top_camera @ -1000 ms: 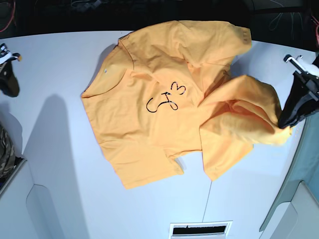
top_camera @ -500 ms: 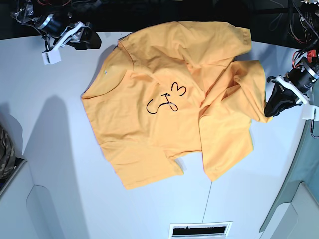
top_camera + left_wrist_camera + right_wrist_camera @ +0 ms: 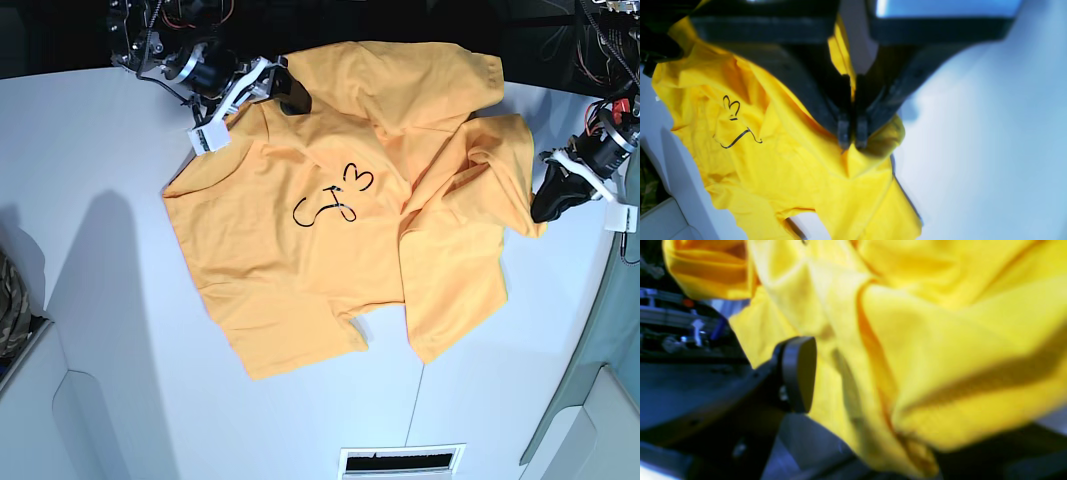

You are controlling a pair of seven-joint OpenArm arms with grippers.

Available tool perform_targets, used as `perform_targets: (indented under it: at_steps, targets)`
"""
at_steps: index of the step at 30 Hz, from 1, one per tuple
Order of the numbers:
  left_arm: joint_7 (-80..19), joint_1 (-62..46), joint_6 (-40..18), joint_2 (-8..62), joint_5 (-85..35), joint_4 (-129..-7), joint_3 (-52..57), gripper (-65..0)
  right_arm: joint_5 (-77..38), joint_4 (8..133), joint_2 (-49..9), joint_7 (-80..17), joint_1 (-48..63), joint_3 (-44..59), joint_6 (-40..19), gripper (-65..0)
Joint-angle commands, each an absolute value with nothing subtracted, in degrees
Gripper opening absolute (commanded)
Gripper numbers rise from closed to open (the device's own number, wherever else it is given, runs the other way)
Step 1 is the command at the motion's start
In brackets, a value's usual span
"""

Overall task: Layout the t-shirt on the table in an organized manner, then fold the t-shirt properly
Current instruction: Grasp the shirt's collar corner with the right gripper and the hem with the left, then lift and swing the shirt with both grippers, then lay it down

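Two grips needed: left gripper (image 3: 852, 138) is pinched on the t-shirt (image 3: 330, 200) hem, so close your wide-open right gripper (image 3: 283, 95) on the collar, then pull flat.

Rumpled orange-yellow t-shirt (image 3: 330, 210), seemingly print-up

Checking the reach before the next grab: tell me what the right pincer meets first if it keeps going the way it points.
The t-shirt. The right pincer, jaws open, already sits at its far edge by the collar; cloth fills the right wrist view just past one fingertip. Actual contact is unclear.
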State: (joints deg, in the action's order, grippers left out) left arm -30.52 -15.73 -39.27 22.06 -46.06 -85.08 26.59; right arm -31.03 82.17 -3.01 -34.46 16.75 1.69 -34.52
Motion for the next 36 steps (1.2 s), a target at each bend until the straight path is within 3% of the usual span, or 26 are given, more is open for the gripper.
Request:
perform_targets:
  at_steps: [1, 5, 11, 19, 27, 32, 36]
  targets:
    - [-29.15, -15.42, -40.0, 23.05, -47.29, -85.97, 26.92, -65.0, -29.32, 81.71, -3.05, -35.88, 16.53, 1.65, -33.28, -34.4]
    - [-29.08, -15.42, -40.0, 23.29, -47.42, -85.97, 26.92, -65.0, -29.56, 82.56, -3.05, -36.86, 16.88, 1.72, -33.3, -65.0]
    - [-29.91, -15.57, -40.0, 26.55, -52.12, -87.37, 27.62, -65.0, -34.52, 91.88, -3.73, -47.29, 18.85, 4.43, -33.47, -65.0]
    - [-33.8, -16.56, -40.0, 28.93, -60.34, -96.38, 29.61, -65.0, -41.12, 112.2, -10.52, -47.79, 32.97, 11.84, -33.89, -65.0]
    - [-36.71, -20.01, -40.0, 26.44, -67.26, -106.59, 39.27, -65.0, -48.77, 128.66, -10.94, -47.77, 45.52, 28.18, -34.98, -65.0]
    - [-34.89, -19.18, -40.0, 25.71, -67.79, -112.18, 45.19, -65.0, -49.98, 132.55, -11.11, -41.8, 42.26, 38.76, -34.89, -65.0]
    - [-32.95, -11.68, -40.0, 25.93, -60.73, -109.73, 41.52, -65.0, -45.39, 129.73, -12.53, -39.77, 30.04, 41.21, -34.26, -65.0]
